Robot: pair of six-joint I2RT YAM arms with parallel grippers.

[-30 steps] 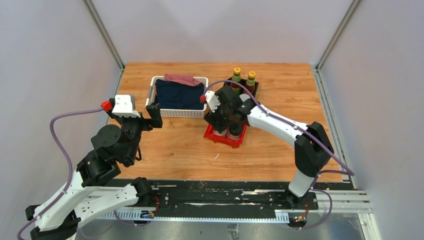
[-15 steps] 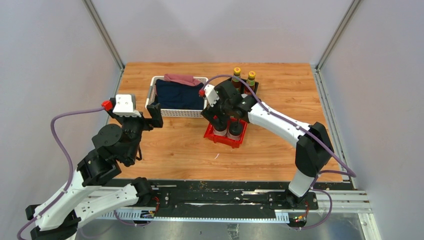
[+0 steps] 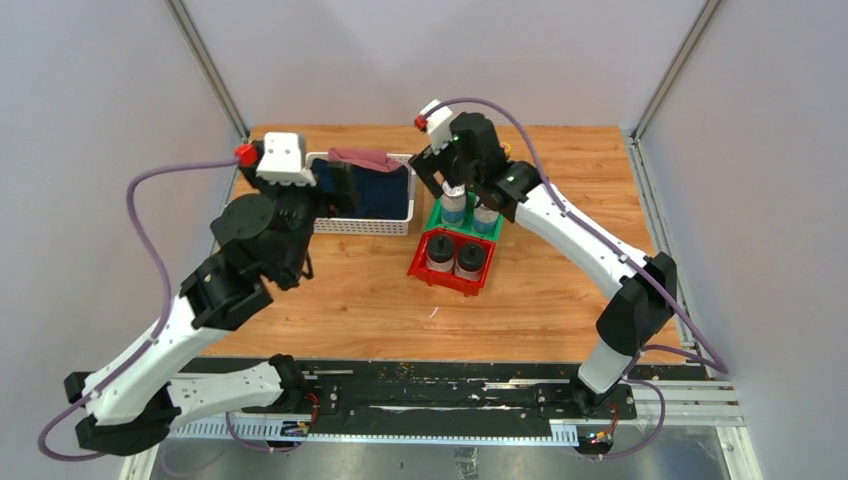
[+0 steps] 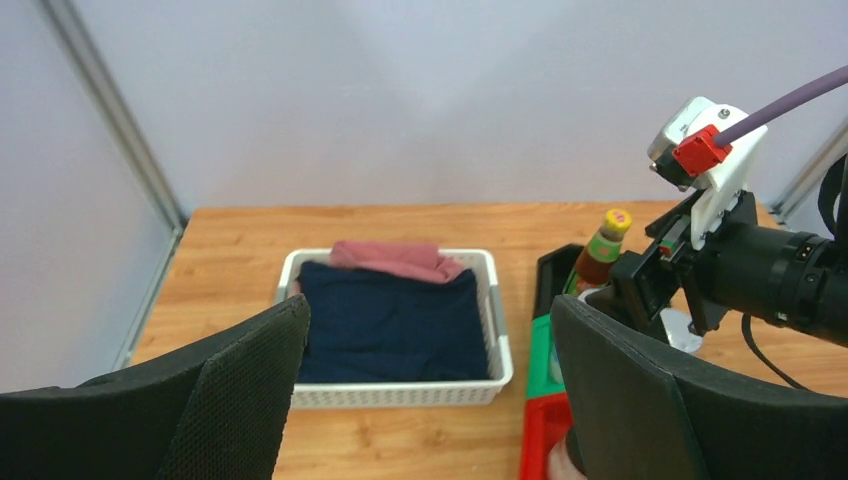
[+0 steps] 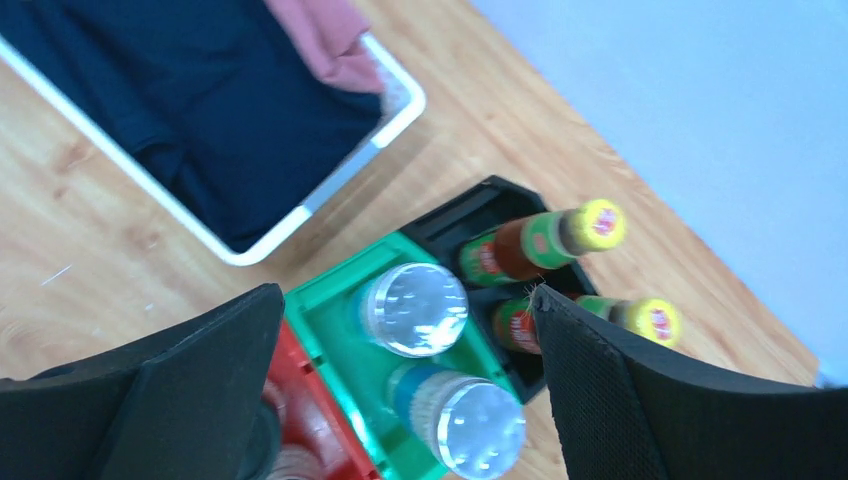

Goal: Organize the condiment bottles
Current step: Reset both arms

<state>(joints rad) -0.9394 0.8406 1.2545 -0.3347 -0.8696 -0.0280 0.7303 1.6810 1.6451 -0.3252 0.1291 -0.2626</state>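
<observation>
Two squat black-lidded jars [image 3: 441, 252] stand in the red bin [image 3: 447, 280]. Two silver-lidded shakers [image 3: 455, 205] stand in the green bin [image 3: 435, 214] behind it; they also show in the right wrist view [image 5: 412, 308]. Two yellow-capped sauce bottles [image 5: 540, 240] stand in the black bin [image 5: 470, 205]; the right arm hides them in the top view. My right gripper [image 3: 452, 176] is open and empty, raised above the green bin, and shows in its wrist view [image 5: 405, 292]. My left gripper [image 3: 338, 190] is open and empty over the white basket, and shows in its wrist view [image 4: 428, 305].
The white basket [image 3: 360, 226] of dark cloth with a pink cloth on top stands left of the bins, touching or nearly touching the green one. The three bins sit in a row running from front to back. Grey walls and metal posts close in the table.
My right gripper has risen from the red bin and moved back over the green bin. My left arm has lifted and swung right and back, toward the basket.
</observation>
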